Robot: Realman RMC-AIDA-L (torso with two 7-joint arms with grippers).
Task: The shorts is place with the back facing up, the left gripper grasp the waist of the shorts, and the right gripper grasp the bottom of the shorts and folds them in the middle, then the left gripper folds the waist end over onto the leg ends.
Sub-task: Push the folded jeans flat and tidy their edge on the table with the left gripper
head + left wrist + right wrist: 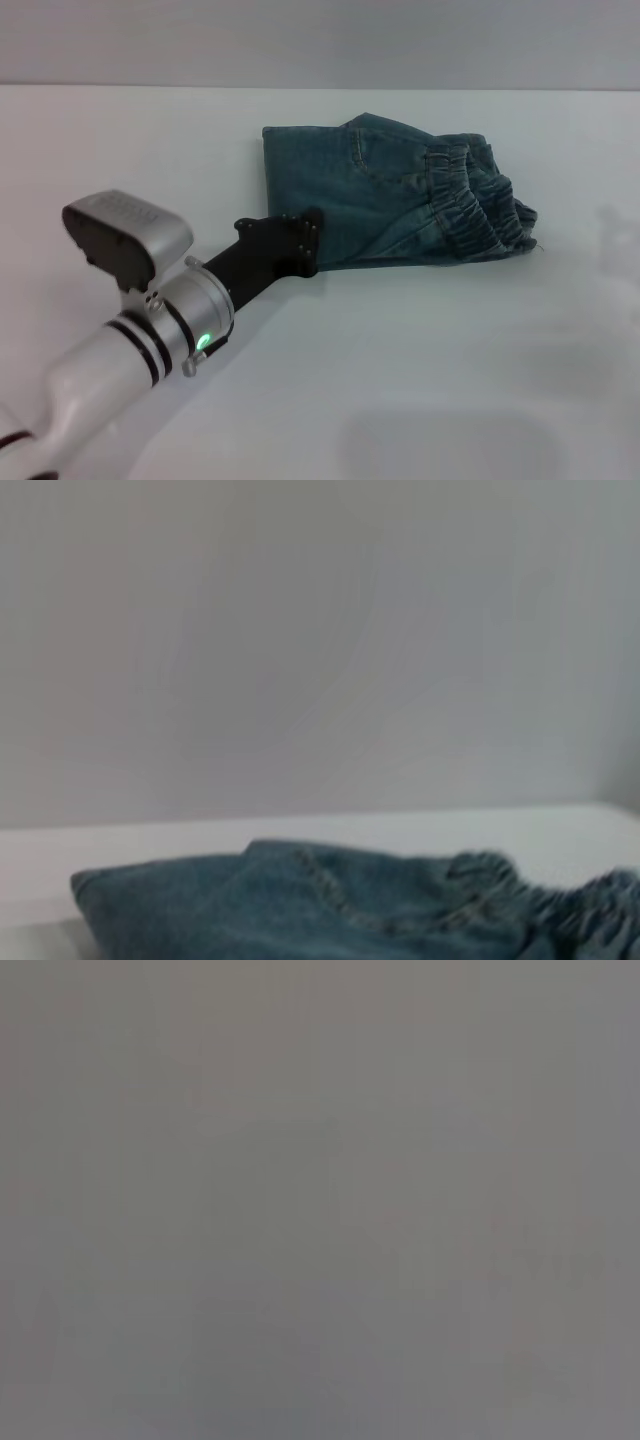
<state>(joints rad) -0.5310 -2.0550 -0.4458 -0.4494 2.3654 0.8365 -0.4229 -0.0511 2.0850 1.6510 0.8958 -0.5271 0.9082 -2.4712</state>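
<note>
A: Shorts (385, 195) first, then — where's the left gripper (305, 243) against them?

B: Its black claw tip sits right at the near left corner of the folded denim, touching or overlapping the lower edge. I cannot tell how its prongs are set, nor whether any cloth is between them; they merge with the dark body.

A: And behind the claw?

B: A black wrist section, then the silver-white arm with black bands and a green glowing ring, running back toward the lower left of the head view.

A: How do the shorts lie?

B: Folded into a compact, roughly rectangular bundle on the white table (420, 380), towards its far middle. The ruffled waist (480, 205) lies on top at the right side of the bundle; the left edge is a straight fold. The left wrist view shows the same denim low and close, with the gathered band on one side.

A: The right gripper?

B: Not in view; its wrist view shows only flat grey
</note>
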